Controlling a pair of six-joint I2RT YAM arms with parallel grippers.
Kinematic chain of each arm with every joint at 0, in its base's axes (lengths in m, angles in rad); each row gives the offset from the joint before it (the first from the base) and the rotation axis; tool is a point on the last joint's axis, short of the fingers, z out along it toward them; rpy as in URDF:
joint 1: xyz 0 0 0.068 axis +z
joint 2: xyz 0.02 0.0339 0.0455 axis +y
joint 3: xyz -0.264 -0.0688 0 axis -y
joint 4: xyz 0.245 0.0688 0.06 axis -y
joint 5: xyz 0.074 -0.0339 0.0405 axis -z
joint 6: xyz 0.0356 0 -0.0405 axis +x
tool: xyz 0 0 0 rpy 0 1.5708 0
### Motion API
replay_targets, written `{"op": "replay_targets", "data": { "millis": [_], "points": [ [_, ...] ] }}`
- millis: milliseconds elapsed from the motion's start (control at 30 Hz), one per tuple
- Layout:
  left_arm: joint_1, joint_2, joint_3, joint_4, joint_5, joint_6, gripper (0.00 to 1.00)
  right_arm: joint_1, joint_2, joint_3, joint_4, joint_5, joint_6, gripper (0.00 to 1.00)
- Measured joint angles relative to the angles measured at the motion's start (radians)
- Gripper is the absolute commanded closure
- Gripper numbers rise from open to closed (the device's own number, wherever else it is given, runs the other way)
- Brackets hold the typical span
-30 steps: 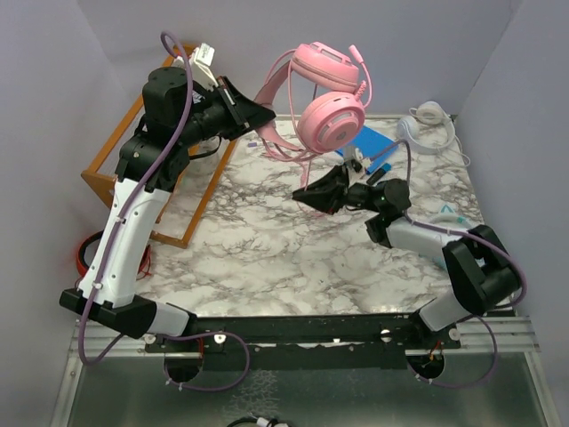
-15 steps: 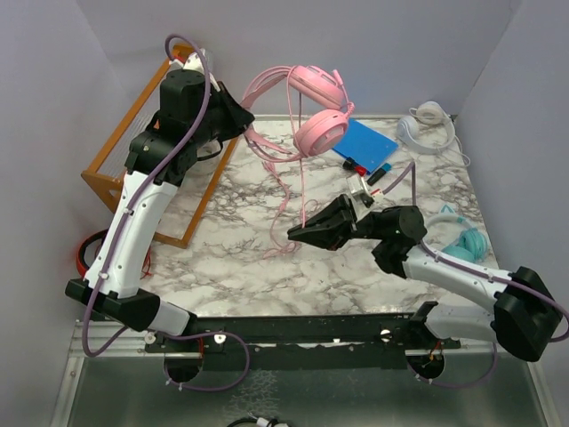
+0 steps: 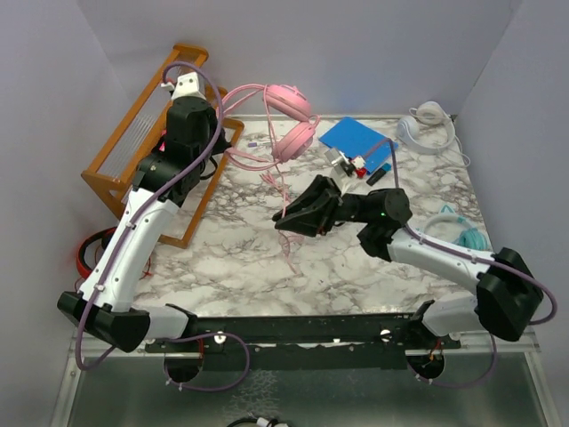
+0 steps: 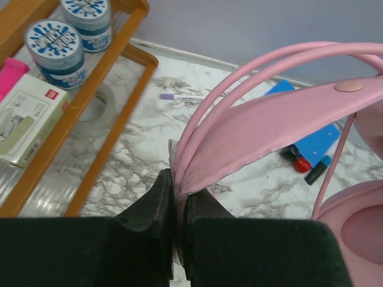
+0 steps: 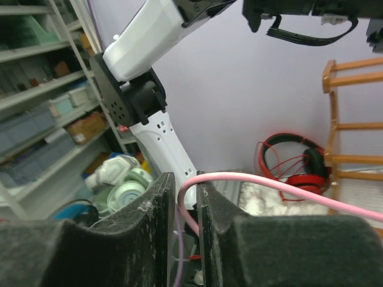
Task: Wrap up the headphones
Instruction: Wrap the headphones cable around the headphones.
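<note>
The pink headphones (image 3: pixel 289 120) hang above the back of the marble table, held by the headband. My left gripper (image 3: pixel 224 145) is shut on the headband's end; in the left wrist view the band (image 4: pixel 269 122) rises from between the closed fingers (image 4: pixel 164 197), with one ear cup (image 4: pixel 359 227) at the right. The pink cable (image 3: pixel 286 191) trails down to my right gripper (image 3: pixel 283 219), which is opening around it. In the right wrist view the cable (image 5: pixel 269 185) bends out between the pads. White headphones (image 3: pixel 425 123) lie at the back right, teal ones (image 3: pixel 467 238) at the right edge.
A wooden rack (image 3: pixel 133 133) stands at the back left, holding tins (image 4: pixel 57 45) and a box (image 4: pixel 27 122). A blue notebook (image 3: pixel 356 138) and markers (image 3: pixel 369 169) lie at the back centre. Red-and-black headphones (image 3: pixel 93 253) lie off the table's left side.
My left gripper has carried the pink headphones left and lower. My right gripper has moved left and forward with the cable, which now hangs more slack over the table.
</note>
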Motion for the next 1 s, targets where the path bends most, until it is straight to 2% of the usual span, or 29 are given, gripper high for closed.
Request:
{"op": "replay_targets", "data": {
  "millis": [100,267,433,667,800,1000],
  "points": [
    [-0.012,-0.026,-0.071,0.050,-0.076,0.037,1.00,0.002,0.108,0.042,0.085,0.000,0.106,0.69],
    [-0.049,-0.043,-0.153,0.124,-0.191,0.115,1.00,0.004,0.212,0.183,0.074,0.008,0.203,0.66],
    [-0.103,-0.062,-0.234,0.208,-0.275,0.220,1.00,0.001,0.218,0.349,-0.036,0.052,0.192,0.65],
    [-0.122,-0.143,-0.373,0.315,-0.374,0.369,1.00,-0.052,0.196,0.381,-0.138,0.140,0.192,0.65],
    [-0.122,-0.166,-0.385,0.355,-0.414,0.420,1.00,-0.099,0.190,0.380,-0.224,0.158,0.161,0.56],
    [-0.122,-0.175,-0.356,0.364,-0.434,0.411,1.00,-0.114,0.035,0.263,-0.429,0.229,-0.073,0.40]
  ]
}}
